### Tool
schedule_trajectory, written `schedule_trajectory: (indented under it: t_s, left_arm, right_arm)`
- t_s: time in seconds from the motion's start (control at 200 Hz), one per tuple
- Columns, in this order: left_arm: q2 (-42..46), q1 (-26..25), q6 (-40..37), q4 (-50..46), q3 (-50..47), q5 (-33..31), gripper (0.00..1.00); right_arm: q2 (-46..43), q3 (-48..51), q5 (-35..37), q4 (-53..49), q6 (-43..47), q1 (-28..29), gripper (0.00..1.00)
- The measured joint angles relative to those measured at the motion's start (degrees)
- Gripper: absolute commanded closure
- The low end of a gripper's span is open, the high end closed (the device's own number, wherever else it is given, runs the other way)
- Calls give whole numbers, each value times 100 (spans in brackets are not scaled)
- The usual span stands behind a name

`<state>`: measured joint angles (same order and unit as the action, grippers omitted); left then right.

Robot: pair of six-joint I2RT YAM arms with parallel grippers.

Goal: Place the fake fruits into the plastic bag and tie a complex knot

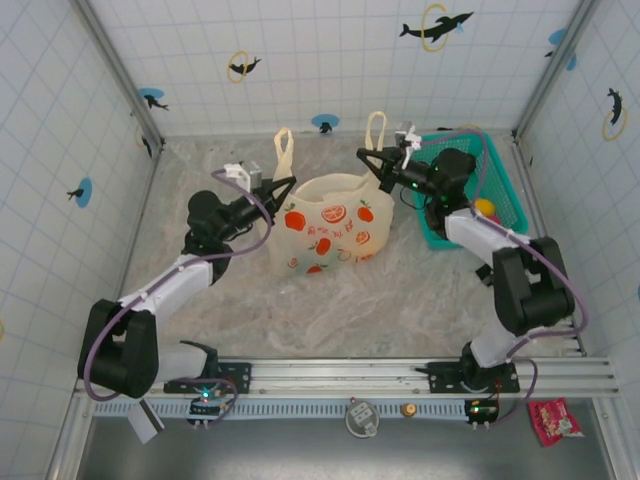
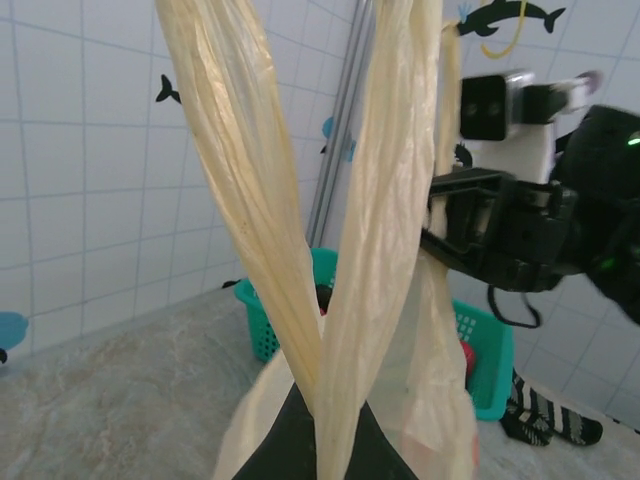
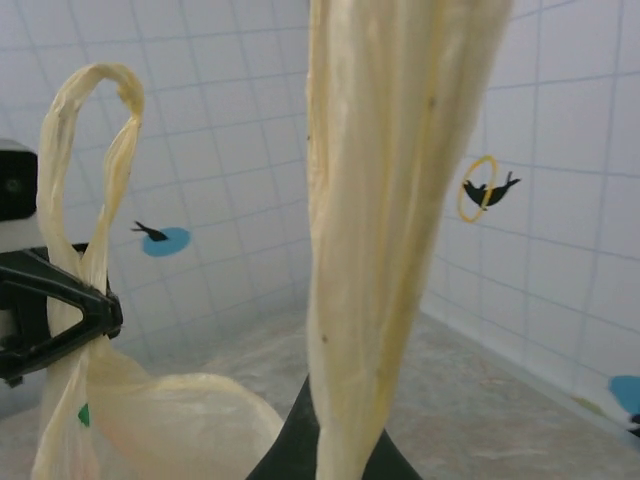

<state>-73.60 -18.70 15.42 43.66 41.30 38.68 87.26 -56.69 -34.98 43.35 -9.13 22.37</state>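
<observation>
Your left fingers pinch one handle of the plastic bag, mid-tabletop; your right fingers pinch the other. Both loops stand upright. Some fake fruits sit in the teal basket.

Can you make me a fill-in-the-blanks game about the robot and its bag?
The left gripper and the right gripper are each shut on one ___ of the plastic bag. A yellow-orange toy fruit lies in the teal ___. That teal container stands on the robot's ___ side.
Missing words: handle; basket; right.
</observation>
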Motion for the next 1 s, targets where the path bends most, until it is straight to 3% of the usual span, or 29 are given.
schedule_trajectory:
  t_s: [0.23, 0.395, 0.701, 0.996]
  left_arm:
    - [-151, -2, -146, -1217, 1113, 2, 100]
    - [-374, -199, -251, -1720, 1178, 341, 100]
    - [-638, -579, -723, -2441, 1182, 938, 100]
    - [-627, -911, -1117, -2806, 1213, 1062, 80]
  right_arm:
    - [-960, 162, 2653, -1443, 2175, 1340, 100]
    - [-1043, 647, 3818, -2085, 3650, 2133, 100]
    - [-1043, 767, 4242, -2496, 4964, 2214, 100]
    - [-916, 245, 3851, -3176, 5239, 2138, 100]
